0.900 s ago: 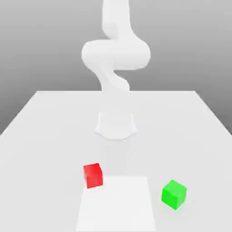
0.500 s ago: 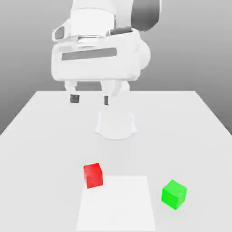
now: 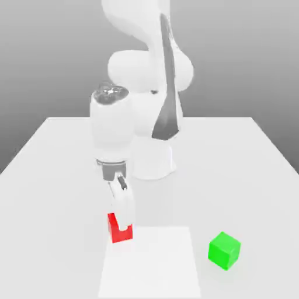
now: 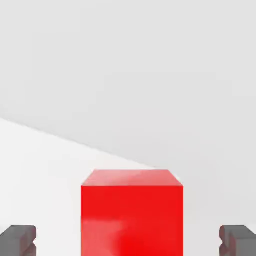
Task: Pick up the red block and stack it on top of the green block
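Near the front edge of the table (image 3: 52, 152), toward the exterior view's left: my gripper (image 3: 124, 219) sits low over the red block (image 3: 120, 232), w/ the hand partly covering the block's upper right corner from that camera. Hand view puts the red block (image 4: 132, 212) dead centre between my two dark fingertips (image 4: 18, 240), one on each side, each w/ clear daylight btwn pad and block face. So fingers are spread wide, wider than the block, and have hold of nothing.

Key relation for the coming move: block lies straight below and between the pads, its flat side faces looking square to them. No sideways shift seems needed, in my judgement; prob. just a bit more descent, then close. Can't tell from either view how far the tips reach down the block's sides.

Green block (image 3: 224, 250) rests on the table well apart to the exterior view's right, slightly nearer the front, turned at an angle. Pale square patch (image 3: 149, 266) lies on the tabletop btwn the two blocks, red block at its far-left corner.
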`<state>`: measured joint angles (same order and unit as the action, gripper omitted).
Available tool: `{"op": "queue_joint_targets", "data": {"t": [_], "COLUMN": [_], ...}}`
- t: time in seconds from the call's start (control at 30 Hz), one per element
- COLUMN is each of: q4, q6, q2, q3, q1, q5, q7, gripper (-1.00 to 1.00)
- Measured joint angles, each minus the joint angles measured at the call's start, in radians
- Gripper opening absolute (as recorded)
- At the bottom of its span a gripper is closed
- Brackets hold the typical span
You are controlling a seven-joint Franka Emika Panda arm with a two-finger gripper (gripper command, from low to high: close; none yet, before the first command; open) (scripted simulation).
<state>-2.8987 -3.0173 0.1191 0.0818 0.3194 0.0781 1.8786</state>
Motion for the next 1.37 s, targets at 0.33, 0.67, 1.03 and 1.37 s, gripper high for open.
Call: {"op": "queue_joint_targets", "data": {"t": [0.33,0.67,1.03,1.37], "q4": [0.005,0.016,0.219,0.258], "q6": [-0.032,0.221,0.359,0.205], "q2": [0.035,-0.207,-0.142,0.057], "q3": [-0.030,0.035,0.179,0.129], "q1": [-0.030,-0.100,-0.429,-0.494], "q5": [0.008,-0.098,-0.087,0.037], "q7": [0.007,-0.181,-0.645,-0.625], "gripper": [-1.00,-1.00,-1.00,1.00]}}
